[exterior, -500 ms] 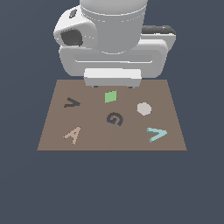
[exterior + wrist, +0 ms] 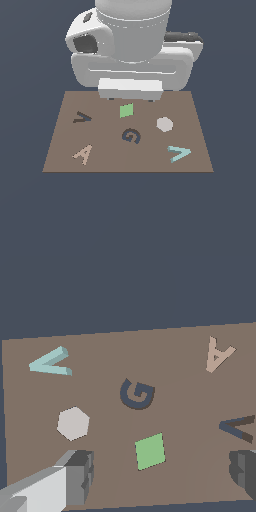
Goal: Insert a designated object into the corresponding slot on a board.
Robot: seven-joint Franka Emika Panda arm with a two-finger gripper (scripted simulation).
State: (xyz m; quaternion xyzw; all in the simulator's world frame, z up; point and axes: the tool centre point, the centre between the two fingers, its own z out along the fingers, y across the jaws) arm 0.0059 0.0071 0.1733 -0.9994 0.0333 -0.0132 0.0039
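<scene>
Your end effector (image 2: pixel 160 471) spread wide and empty above the green square (image 2: pixel 126 110), teal V (image 2: pixel 178 153) well apart from it, V slot (image 2: pixel 82 118) on the board (image 2: pixel 150 160)

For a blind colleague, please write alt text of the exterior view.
A white robot arm hangs over the far edge of a brown board. On it lie a teal V piece, a tan A, a green square, a pale hexagon, a dark G and a dark V slot.
</scene>
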